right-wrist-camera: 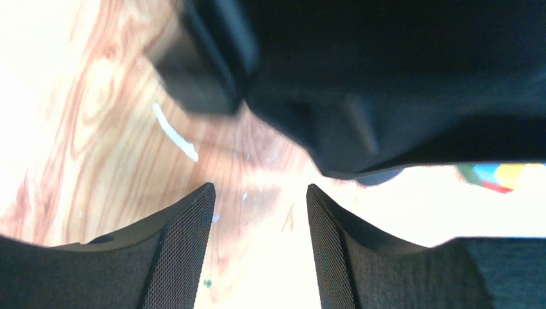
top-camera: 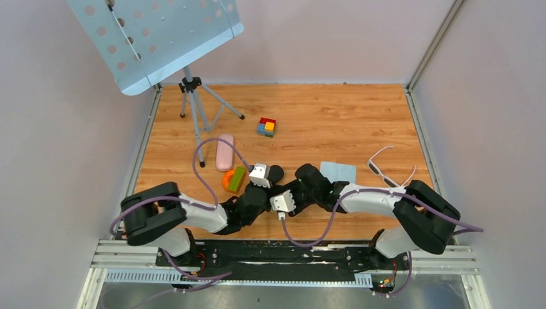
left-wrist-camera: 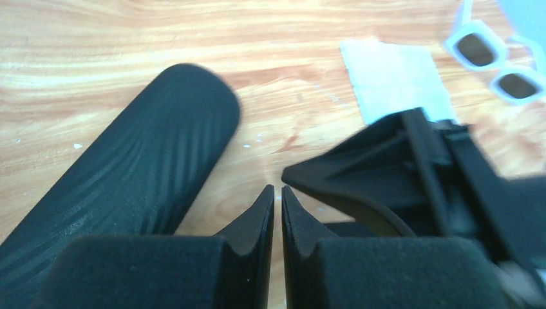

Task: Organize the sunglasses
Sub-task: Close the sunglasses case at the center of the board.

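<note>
Sunglasses (left-wrist-camera: pixel 494 65): white frame, dark lenses, temple arms unfolded. They lie flat on the wooden worktop (top-camera: pixel 322 109), right-hand side, close to the right edge. A pale cloth (top-camera: pixel 338 172) lies just beside them on their left. I cannot tell whether the two touch.

Left pincer (left-wrist-camera: pixel 277 193): fingers drawn almost together, only a thin slit between the tips, gripping nothing. It sits low over the worktop near the middle. From its wrist view the sunglasses lie ahead and to the right, beyond the cloth, well apart from the tips. A black case (left-wrist-camera: pixel 129 193) lies just left of this pincer. The right arm's dark wrist crowds in on its right.

Right pincer (right-wrist-camera: pixel 261 193): fingers spread, bare wood between them, holding nothing. It also sits near the middle, well apart from the sunglasses, which do not show in its wrist view.

Further out:
- pink case (top-camera: pixel 224 152), left of centre
- coloured block (top-camera: pixel 266 127), farther back
- music stand (top-camera: pixel 154 38), far left corner
</note>
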Robot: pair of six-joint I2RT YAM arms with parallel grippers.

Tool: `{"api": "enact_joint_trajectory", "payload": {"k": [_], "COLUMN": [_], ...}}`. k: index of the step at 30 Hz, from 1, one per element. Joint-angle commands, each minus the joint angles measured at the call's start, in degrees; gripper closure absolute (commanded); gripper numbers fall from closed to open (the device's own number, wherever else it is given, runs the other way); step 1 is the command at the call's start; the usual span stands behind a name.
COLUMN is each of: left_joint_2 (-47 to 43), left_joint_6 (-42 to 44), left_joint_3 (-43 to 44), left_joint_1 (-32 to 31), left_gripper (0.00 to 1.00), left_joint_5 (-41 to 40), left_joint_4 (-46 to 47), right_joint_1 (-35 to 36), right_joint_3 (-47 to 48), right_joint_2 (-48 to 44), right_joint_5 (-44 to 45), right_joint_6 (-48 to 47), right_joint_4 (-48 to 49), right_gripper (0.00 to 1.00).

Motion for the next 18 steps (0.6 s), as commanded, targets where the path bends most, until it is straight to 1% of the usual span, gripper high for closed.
{"api": "enact_joint_trajectory", "payload": {"k": [1,4,6,9,11,14,16,18], "left_joint_2": [-11.1,-18.0,-23.3,-29.3,-32.1,-35.2,-37.4,-40.2], "left_joint_6": [-1.3,1.3,3.2,4.6,5.4,6.3,7.0,8.4], "left_joint_3": [2.1,5.8,7.7,11.0,13.3,15.7,17.0,18.2], "left_joint_1": [-1.2,-3.3,-4.6,-4.6,-4.6,-4.7,-4.6,-4.7], "left_gripper": [0.85,0.73,0.66,0.57,0.53,0.47,0.46,0.44], "left_joint_5": [3.7,3.1,0.5,-3.3,-5.8,-8.5,-9.1,-9.0], "left_joint_4": [-17.1,-30.3,-38.4,-50.4,-58.2,-66.3,-70.7,-74.1], "right_joint_1": [-5.1,-9.3,-12.3,-16.2,-18.0,-19.6,-20.5,-22.0], "right_joint_3": [5.0,7.6,9.6,10.9,11.1,10.6,10.2,10.9], "right_joint_2": [-3.5,-7.4,-10.1,-14.7,-17.1,-21.1,-24.0,-26.4], "right_joint_5": [-1.2,-5.1,-7.3,-9.4,-8.5,-5.5,-2.9,0.2], "right_joint_6": [1.8,4.1,7.3,13.4,17.2,20.4,22.3,26.4], "right_joint_4": [-18.4,-25.1,-28.2,-30.4,-31.0,-32.1,-32.7,-33.4], "right_gripper": [0.42,0.42,0.42,0.42,0.42,0.41,0.41,0.38]}}
